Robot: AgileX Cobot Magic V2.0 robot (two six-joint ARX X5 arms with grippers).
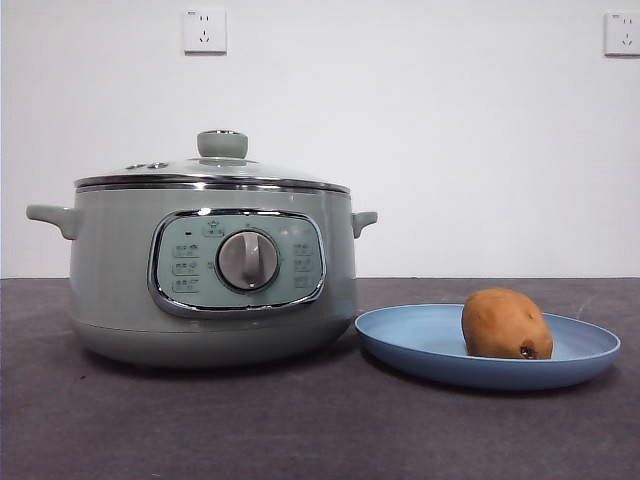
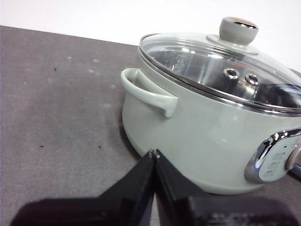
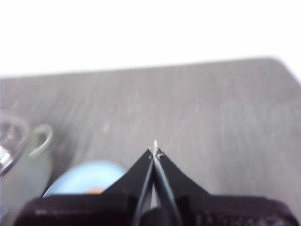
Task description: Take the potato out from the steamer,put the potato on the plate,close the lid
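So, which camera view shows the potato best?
The front view: the potato lies whole and sharp on the plate, dark spot visible. The right wrist view shows only a blurred orange sliver; the left wrist view shows none.

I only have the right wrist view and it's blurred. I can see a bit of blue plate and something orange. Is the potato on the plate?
Observer: Yes, the potato lies on the plate, to one side of the steamer.
Operator: Is the lid on?
Observer: Yes, the lid sits on the steamer's rim, knob up.
Operator: Where is the left gripper?
Observer: The left gripper is shut, empty, above the table off to the steamer's left.
Operator: And mine?
Observer: The right gripper is shut, holding nothing.
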